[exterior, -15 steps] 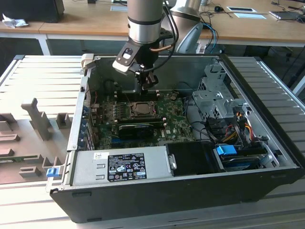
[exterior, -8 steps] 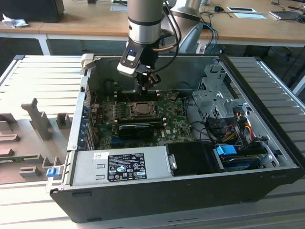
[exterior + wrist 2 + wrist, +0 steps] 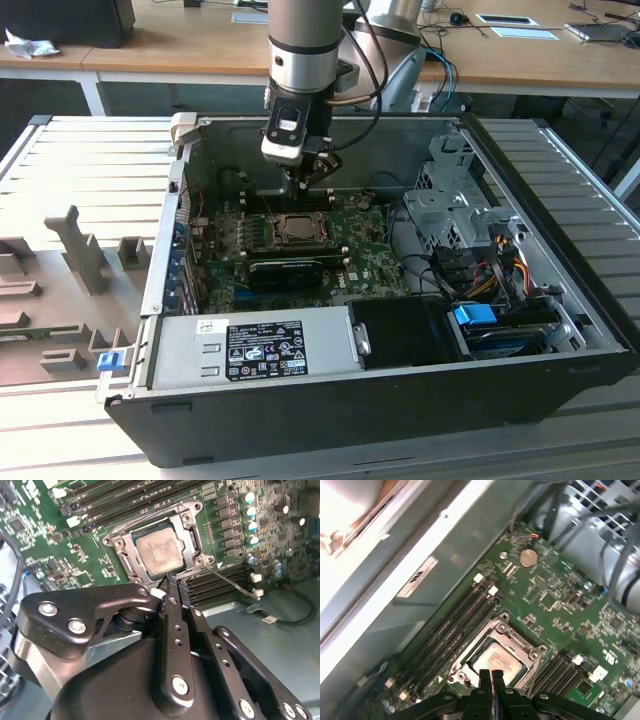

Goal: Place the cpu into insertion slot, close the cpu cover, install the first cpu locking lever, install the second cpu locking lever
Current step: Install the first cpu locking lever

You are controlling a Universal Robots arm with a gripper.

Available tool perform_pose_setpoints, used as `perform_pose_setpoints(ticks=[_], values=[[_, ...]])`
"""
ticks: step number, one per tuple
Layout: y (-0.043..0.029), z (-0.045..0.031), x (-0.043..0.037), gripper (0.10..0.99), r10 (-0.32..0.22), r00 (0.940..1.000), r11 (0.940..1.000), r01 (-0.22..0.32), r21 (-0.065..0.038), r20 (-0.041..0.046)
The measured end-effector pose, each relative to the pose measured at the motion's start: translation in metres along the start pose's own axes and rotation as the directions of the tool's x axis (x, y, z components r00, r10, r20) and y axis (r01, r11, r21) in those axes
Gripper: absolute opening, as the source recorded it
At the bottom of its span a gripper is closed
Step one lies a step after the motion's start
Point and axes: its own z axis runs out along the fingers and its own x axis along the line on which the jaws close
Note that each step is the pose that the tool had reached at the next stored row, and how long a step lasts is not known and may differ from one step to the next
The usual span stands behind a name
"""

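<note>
The cpu [image 3: 157,552] lies flat in the socket, its dull silver top showing through the open middle of the cpu cover [image 3: 193,536]. The cover's silver frame is down around it. One thin wire lever [image 3: 231,582] juts from a socket corner over the memory slots, and another lever [image 3: 142,518] runs along the socket's far side. My gripper [image 3: 172,579] hovers just off the socket's edge, not quite shut. In the first wrist view the gripper [image 3: 491,672] is right beside the cpu [image 3: 497,660]. In the exterior view the gripper [image 3: 305,178] hangs above the socket [image 3: 296,228].
The open computer case [image 3: 560,300] stands on a slatted table. A long black card [image 3: 290,270] sits just in front of the socket. Drive cages and cables [image 3: 470,230] fill the exterior view's right, the power supply [image 3: 260,345] the front. Memory slots [image 3: 455,625] flank the socket.
</note>
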Motion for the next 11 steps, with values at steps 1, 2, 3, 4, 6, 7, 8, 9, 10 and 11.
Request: perform_pose_setpoints(ticks=[1, 2, 3, 4, 6, 7, 8, 9, 10, 11], values=[[0.0, 0.0, 0.0, 0.157, -0.021, 0.9998, 0.9998, 0.021, 0.0, -0.0008], [0.0, 0.0001, 0.0, 0.157, -0.039, 0.9992, 0.9992, 0.039, 0.001, -0.0015], [0.0, 0.0001, 0.0, 0.157, -0.056, 0.9984, 0.9984, 0.056, 0.001, -0.0021], [0.0, 0.0001, 0.0, 0.157, -0.074, 0.9972, 0.9972, 0.074, 0.002, -0.0029], [0.0, 0.0001, 0.0, 0.157, -0.114, 0.9935, 0.9935, 0.114, 0.002, -0.0043], [0.0, 0.0002, 0.0, 0.157, -0.144, 0.9896, 0.9896, 0.144, 0.003, -0.0055], [0.0, 0.0001, 0.0, 0.157, -0.192, 0.9814, 0.9814, 0.192, 0.004, -0.0075], [0.0, 0.0002, 0.0, 0.157, -0.208, 0.978, 0.978, 0.209, 0.004, -0.0082], [0.0, 0.0001, 0.0, 0.157, -0.224, 0.9746, 0.9746, 0.224, 0.004, -0.0088], [0.0, 0.0002, 0.0, 0.157, -0.248, 0.9688, 0.9688, 0.248, 0.005, -0.0099]])
